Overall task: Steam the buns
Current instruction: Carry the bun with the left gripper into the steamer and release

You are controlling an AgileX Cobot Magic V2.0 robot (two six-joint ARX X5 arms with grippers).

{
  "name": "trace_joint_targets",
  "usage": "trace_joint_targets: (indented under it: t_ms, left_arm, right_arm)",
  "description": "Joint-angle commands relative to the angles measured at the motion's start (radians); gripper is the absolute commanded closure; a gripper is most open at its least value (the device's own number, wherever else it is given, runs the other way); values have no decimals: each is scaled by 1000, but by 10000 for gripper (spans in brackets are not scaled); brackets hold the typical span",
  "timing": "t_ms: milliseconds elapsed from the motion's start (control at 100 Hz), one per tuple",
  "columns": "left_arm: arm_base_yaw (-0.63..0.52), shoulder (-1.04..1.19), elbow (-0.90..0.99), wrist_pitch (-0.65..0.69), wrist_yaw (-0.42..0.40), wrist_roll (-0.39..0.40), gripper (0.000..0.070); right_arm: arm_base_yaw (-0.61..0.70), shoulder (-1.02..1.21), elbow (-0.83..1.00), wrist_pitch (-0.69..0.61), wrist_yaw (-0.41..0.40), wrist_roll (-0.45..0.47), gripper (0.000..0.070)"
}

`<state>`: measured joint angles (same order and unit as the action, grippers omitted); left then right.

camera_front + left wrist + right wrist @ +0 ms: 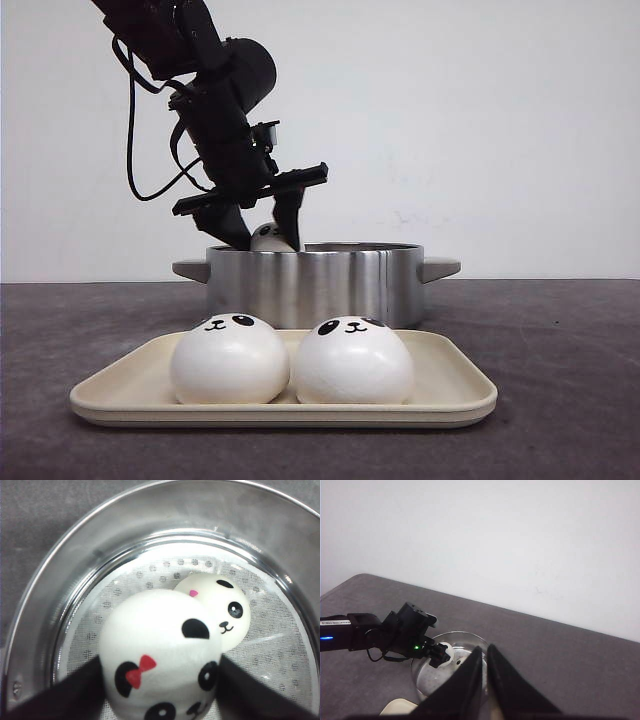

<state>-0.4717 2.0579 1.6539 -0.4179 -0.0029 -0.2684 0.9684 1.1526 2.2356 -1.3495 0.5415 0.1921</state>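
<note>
Currently a bow-marked bun [160, 655] is being released by the left gripper [262, 232] into the steamer pot [315, 285], where another bun [220, 607] is seated on the perforated liner [150, 580]. Two buns [230, 358] [353, 360] are left on the tray [450, 395]. The right gripper [485, 677] is held nearly closed, nothing gripped.

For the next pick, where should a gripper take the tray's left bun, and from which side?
Grip the left bun across its widest middle, coming from straight above. It is a smooth dome and nearly touches the right bun, so fingers probably fit best front and back rather than between them.
</note>
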Motion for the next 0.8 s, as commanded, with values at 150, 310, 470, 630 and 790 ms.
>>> trace_joint_targets:
  t_ms: [150,310,470,630,790]
  left_arm:
    - [-5,26,28,16,-5,14,179]
    - [-5,23,30,6,-5,13,180]
    - [-7,-21,39,-47,-5,14,184]
    - [-16,-135,39,-90,-5,13,184]
    - [-27,-319,39,-138,-5,16,185]
  right_arm:
    - [11,10,21,-72,-3,25,693]
    - [11,10,21,-72,-3,25,693]
    - [11,9,-21,-73,-3,23,693]
    - [11,-4,-174,-72,3,19,693]
    - [11,-27,-410,40,2,92,693]
